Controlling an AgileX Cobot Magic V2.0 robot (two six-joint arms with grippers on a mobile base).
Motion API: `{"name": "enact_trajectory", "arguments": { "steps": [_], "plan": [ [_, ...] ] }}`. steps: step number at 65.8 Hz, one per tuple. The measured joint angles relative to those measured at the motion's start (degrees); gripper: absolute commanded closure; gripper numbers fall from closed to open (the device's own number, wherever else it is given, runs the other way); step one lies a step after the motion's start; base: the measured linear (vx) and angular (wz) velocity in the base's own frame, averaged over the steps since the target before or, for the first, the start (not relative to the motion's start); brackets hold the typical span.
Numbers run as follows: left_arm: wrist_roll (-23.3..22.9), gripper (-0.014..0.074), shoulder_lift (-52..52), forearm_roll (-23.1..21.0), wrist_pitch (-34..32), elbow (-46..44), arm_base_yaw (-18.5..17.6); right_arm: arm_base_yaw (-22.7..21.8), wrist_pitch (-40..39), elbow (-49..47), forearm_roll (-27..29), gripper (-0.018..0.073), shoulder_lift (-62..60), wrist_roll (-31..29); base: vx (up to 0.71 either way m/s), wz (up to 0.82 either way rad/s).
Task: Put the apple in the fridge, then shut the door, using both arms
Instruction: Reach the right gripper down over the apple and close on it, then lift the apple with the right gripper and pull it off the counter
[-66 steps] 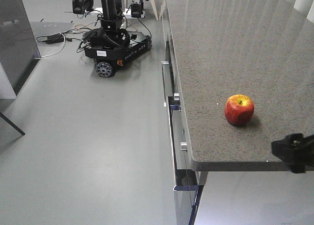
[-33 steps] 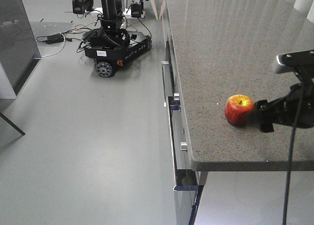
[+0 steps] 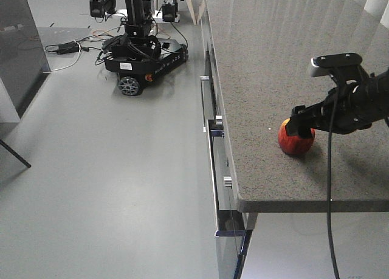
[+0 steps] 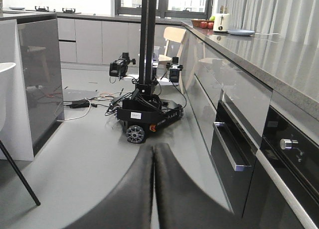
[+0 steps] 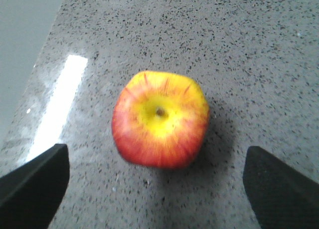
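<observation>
The apple, red with a yellow stem dimple, sits on the grey speckled counter near its front edge. My right gripper hovers right over it, open, with one black finger far out on each side of the apple and not touching it. My left gripper is held high over the floor, its fingers pressed together with nothing between them. The dark-grey fridge stands at the left; its inside is out of view.
Another wheeled robot base with loose cables stands on the floor ahead. Drawers and an oven with bar handles run under the counter. A thin black leg slants at the left.
My right arm came in from the lower right and moved up and left until its gripper hangs over the apple. The apple has not moved.
</observation>
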Motion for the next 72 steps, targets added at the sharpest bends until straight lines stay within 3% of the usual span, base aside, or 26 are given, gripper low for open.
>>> {"name": "enact_trajectory", "arguments": {
  "steps": [27, 50, 72],
  "plan": [
    [0.00, 0.0602, 0.00, 0.00, 0.00, 0.00, 0.00, 0.05, -1.66, -3.50, 2.21, -0.0021, 9.08, -0.76, 0.00, 0.00],
    [0.00, 0.0602, 0.00, 0.00, 0.00, 0.00, 0.00, 0.05, -3.15, -3.50, 2.57, 0.0186, 10.05, -0.82, 0.00, 0.00],
    [0.00, 0.0602, 0.00, 0.00, 0.00, 0.00, 0.00, 0.05, -0.58, -3.50, 2.62, 0.0195, 8.23, -0.82, 0.00, 0.00]
  ]
}}
